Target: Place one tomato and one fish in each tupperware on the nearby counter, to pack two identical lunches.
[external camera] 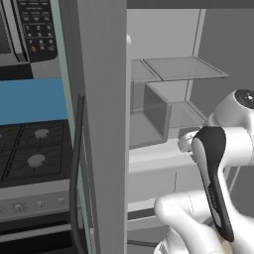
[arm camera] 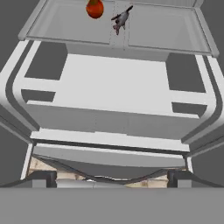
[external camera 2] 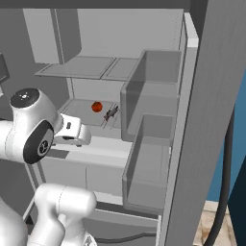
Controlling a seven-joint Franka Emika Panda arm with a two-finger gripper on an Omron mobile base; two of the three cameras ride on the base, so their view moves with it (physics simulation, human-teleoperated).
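A red tomato (external camera 2: 96,106) and a small slim grey-looking fish (external camera 2: 111,113) lie side by side on a lower shelf inside the open fridge. In the hand view the tomato (arm camera: 95,8) and the fish (arm camera: 121,18) sit at the top edge, far ahead of the fingers. My gripper (external camera 2: 86,137) hovers in front of the fridge, below and short of that shelf, apart from both items. Its two fingertips (arm camera: 46,177) stand wide apart, so the gripper (arm camera: 111,177) is open and empty. The tupperware and the counter are out of view.
The fridge door (external camera 2: 206,120) stands open on the right, with grey door bins (external camera 2: 144,144) jutting inward. A glass shelf (external camera 2: 81,67) lies above the food. A white drawer front (arm camera: 109,87) spans below the shelf. A black stove (external camera: 30,149) stands left of the fridge.
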